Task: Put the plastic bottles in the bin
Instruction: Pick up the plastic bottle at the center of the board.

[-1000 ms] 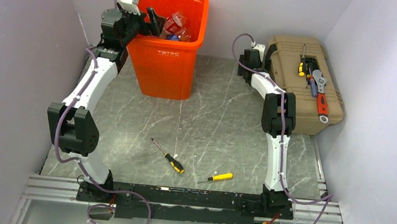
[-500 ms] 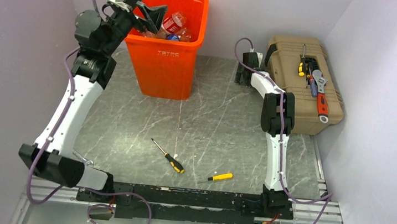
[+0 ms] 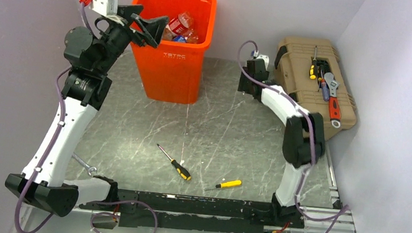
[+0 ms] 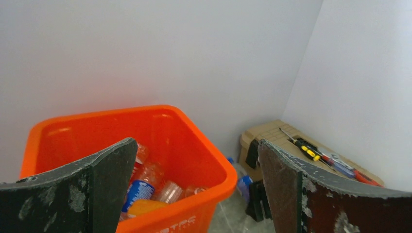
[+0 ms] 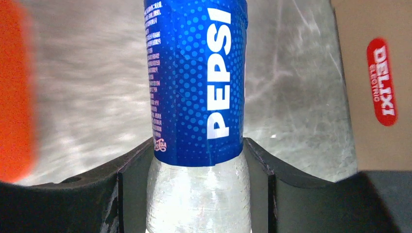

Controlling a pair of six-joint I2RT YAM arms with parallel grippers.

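The orange bin (image 3: 169, 69) stands at the back left and holds several plastic bottles (image 3: 182, 25). In the left wrist view the bin's rim (image 4: 206, 162) is below me, with bottles (image 4: 145, 183) inside. My left gripper (image 3: 145, 22) is open and empty, raised over the bin's front left corner; it also shows in the left wrist view (image 4: 194, 191). My right gripper (image 5: 194, 191) is shut on a clear bottle with a blue Pepsi label (image 5: 197, 92). It holds the bottle low over the floor between the bin and the toolbox (image 3: 250, 78). That bottle also shows in the left wrist view (image 4: 244, 184).
A tan toolbox (image 3: 310, 90) stands at the back right with a screwdriver and a wrench (image 3: 332, 104) on its lid. Two yellow-handled screwdrivers (image 3: 174, 163) (image 3: 226, 183) lie on the floor near the front. Walls close in on three sides.
My left gripper has risen out of the bin and drawn back to the left, still open. My right gripper has moved away from the toolbox, toward the front left.
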